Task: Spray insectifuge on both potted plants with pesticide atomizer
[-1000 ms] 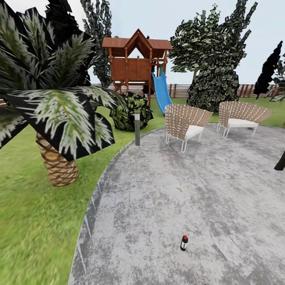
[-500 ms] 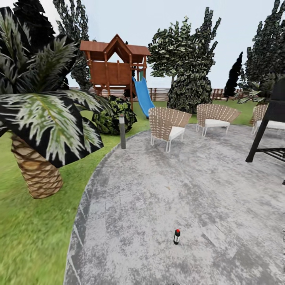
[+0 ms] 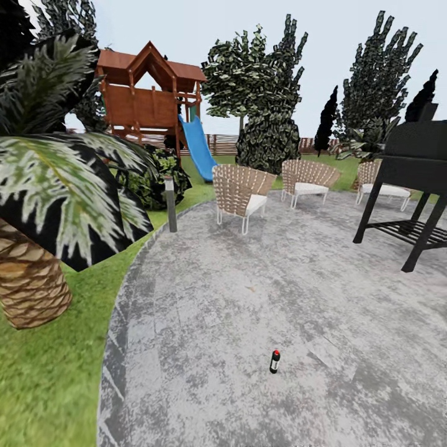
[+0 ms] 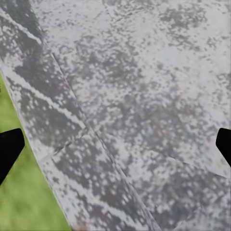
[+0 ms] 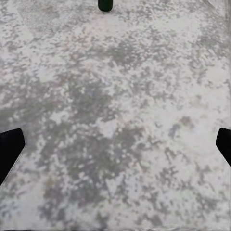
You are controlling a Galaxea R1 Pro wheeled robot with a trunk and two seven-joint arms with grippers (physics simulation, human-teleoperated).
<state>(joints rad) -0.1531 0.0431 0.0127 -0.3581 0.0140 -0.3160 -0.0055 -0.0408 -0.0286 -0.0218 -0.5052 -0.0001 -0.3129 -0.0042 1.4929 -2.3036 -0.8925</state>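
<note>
Standing upright on the grey stone patio [image 3: 261,298], the pesticide atomizer [image 3: 274,361] is a small dark bottle with a red top, near the robot and slightly right of the scene's middle, well apart from everything else. The right wrist view catches its dark base [image 5: 105,5] at the far edge of the paving ahead of the right gripper [image 5: 115,144], whose two dark fingertips sit spread wide with nothing between them. The left gripper [image 4: 115,144] is likewise spread and empty, hanging over the patio's curved edge where stone meets the lawn [image 4: 19,192].

Far off stand wicker chairs [image 3: 239,194], a black grill [image 3: 413,186] to the right, a wooden playhouse [image 3: 146,96] with a blue slide [image 3: 198,149], and a palm [image 3: 43,205] near on the left. No low speckled rosettes can be made out.

The step in hand looks like the approach to the bottle; nothing is grasped yet. The next move probably calls for closing the remaining gap, lowering the right gripper around the slim body without tipping it, and only then seeking the plants.
</note>
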